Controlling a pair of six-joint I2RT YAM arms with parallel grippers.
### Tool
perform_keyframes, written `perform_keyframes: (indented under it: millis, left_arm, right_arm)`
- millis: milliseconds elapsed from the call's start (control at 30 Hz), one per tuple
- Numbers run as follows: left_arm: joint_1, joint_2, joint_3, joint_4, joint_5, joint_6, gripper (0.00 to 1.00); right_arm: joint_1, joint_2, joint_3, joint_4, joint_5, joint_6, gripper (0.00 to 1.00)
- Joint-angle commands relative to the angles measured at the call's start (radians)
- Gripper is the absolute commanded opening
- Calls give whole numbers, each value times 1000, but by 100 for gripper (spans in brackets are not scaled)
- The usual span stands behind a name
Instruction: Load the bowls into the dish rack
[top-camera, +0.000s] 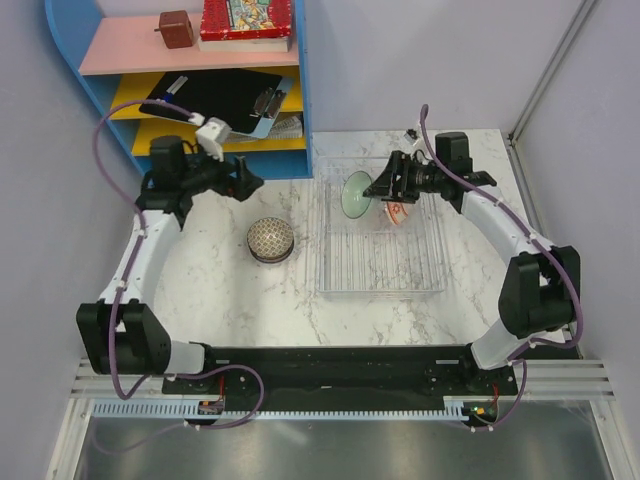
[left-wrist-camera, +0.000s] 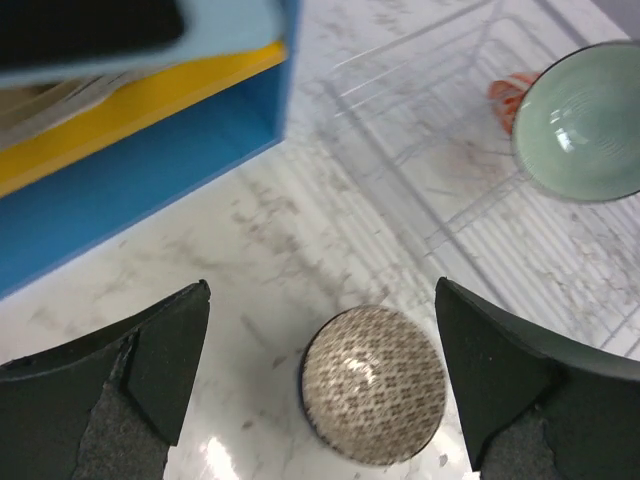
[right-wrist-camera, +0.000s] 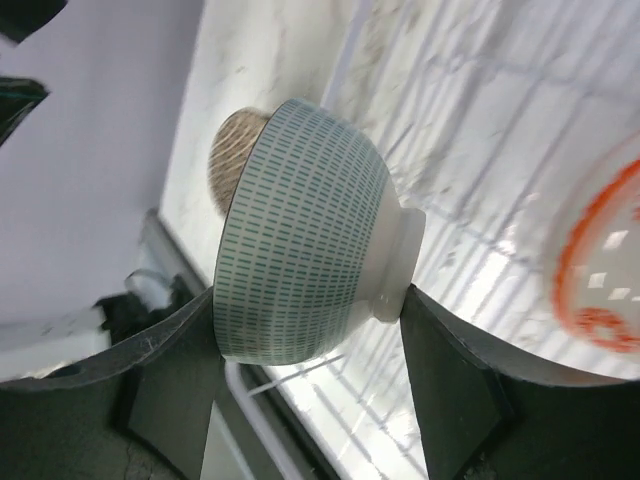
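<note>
since this pale green bowl (right-wrist-camera: 300, 220) looks like slick, brittle ceramic, my right gripper (right-wrist-camera: 308, 300) clamps it rim to foot while my left gripper (left-wrist-camera: 322, 290) hangs spread.

Overhead view: light is bright, even and diffuse; shadows on the table (top-camera: 220, 290) are faint and soft-edged. Left wrist view: a white glare patch marks the marble, and a small highlight sits on the mesh bowl (left-wrist-camera: 372, 385). Right wrist view: the pale green bowl (right-wrist-camera: 300, 230) is sharp; the dish rack (right-wrist-camera: 480, 120) ribs and the white-and-red bowl (right-wrist-camera: 600, 270) are blurred and overexposed.

Mesh bowl (left-wrist-camera: 372, 385) (upright) on table (left-wrist-camera: 250, 240)
</note>
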Motion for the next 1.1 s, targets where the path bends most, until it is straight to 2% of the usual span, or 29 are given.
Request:
perform_keyframes:
  millis: [0, 200, 367, 400, 700, 1067]
  left_arm:
    - [216, -71, -67, -79, 84, -8, 100]
    - [434, -102, -166, -139, 125, 72, 100]
    - [537, -105, -245, -109, 198, 58, 100]
    - [548, -108, -255, -102, 199, 57, 100]
    - [554, -224, -371, -9, 187, 57, 100]
    - [554, -247, -400, 14, 222, 51, 100]
  right_arm:
    - [11, -44, 150, -103, 323, -132, 0]
    - [100, -1, 281, -192, 650, -206, 0]
    - [234, 38, 336, -225, 866, -297, 0]
    - [256, 42, 339, -226, 951, -311, 0]
    - [448, 140, 380, -202, 1260, -436, 0]
    - [515, 248, 417, -189, 1345, -453, 0]
